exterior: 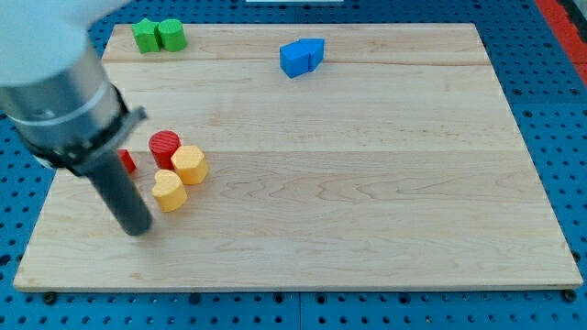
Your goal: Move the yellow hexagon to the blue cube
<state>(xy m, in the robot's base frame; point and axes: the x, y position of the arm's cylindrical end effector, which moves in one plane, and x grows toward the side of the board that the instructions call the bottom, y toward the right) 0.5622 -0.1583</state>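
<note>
The yellow hexagon [190, 164] lies at the board's left, just right of a red cylinder [165, 146]. A yellow heart-shaped block [169, 191] sits just below it. The blue cube [294, 60] stands near the view's top centre, touching a second blue block [315, 51] on its right. My tip [138, 228] rests on the board, below and to the left of the yellow heart, a short gap away. The rod slants up to the left to the arm's body.
Two green blocks [145, 36] [171, 35] sit side by side at the board's top left corner. A small red block [127, 162] shows partly behind the rod. The wooden board [367, 183] lies on a blue pegboard table.
</note>
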